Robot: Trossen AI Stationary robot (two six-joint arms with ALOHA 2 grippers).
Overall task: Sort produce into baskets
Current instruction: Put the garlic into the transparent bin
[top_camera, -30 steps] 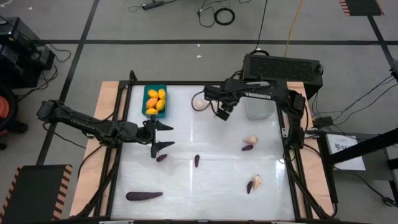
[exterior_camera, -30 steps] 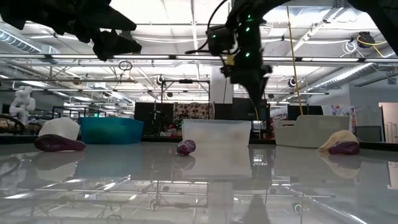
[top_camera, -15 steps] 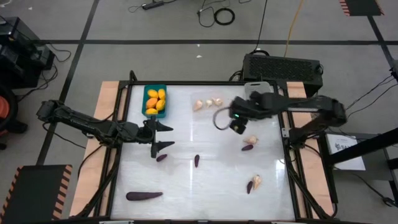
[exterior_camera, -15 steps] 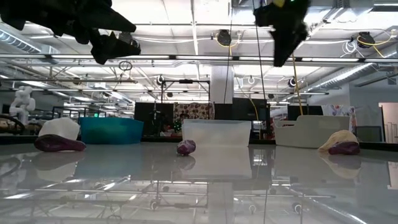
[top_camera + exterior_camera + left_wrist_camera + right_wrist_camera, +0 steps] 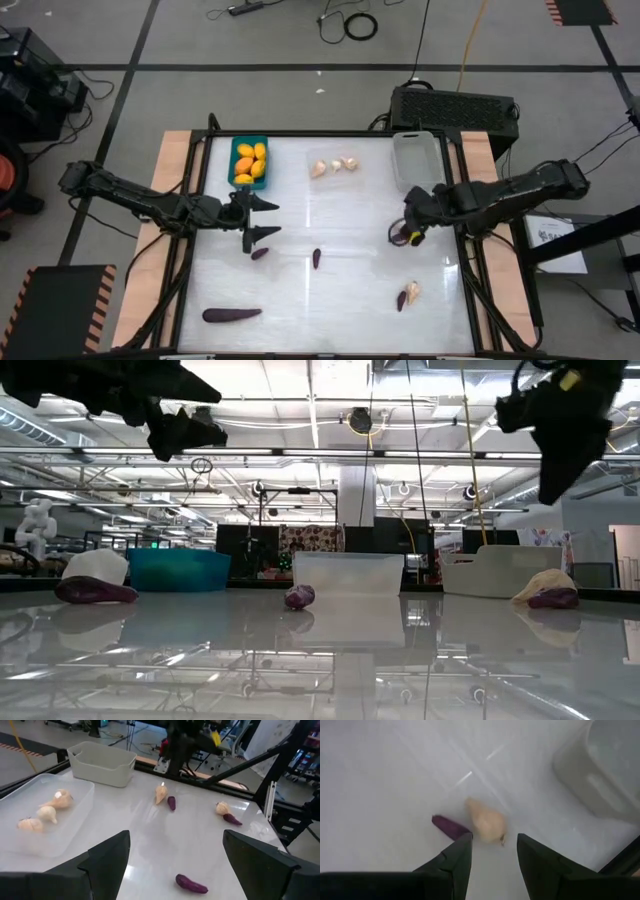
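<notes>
**A:** Where is your right hand [image 5: 412, 231], and what is it after?

**B:** It hangs over the right side of the table [image 5: 330, 300], fingers [image 5: 452, 860] parted and holding nothing. Right beneath it lies a garlic bulb [image 5: 486, 825] with a small eggplant piece [image 5: 451, 827] touching its side. In my wrist view the bulb sits just ahead of the gap between my fingers, so I judge I am lined up to come down on it.

**A:** Why that one?

**B:** The clear tray [image 5: 75, 827] at the far middle holds three bulbs [image 5: 334, 166] already, and the teal basket [image 5: 249, 161] at far left holds the yellow-orange ovals [image 5: 250, 163]. This bulb looks like the next for the tray. The grey-white basket [image 5: 415, 159] just beyond my hand appears empty, likely meant for the eggplants.

**A:** And your left hand [image 5: 254, 218]?

**B:** It waits near the teal basket, spread wide and empty. A small eggplant [image 5: 260, 253] lies just nearer than it, another [image 5: 316, 258] to its right, and the long eggplant [image 5: 232, 314] at the near left. One more bulb-and-eggplant pair [image 5: 407, 294] rests near right.
</notes>
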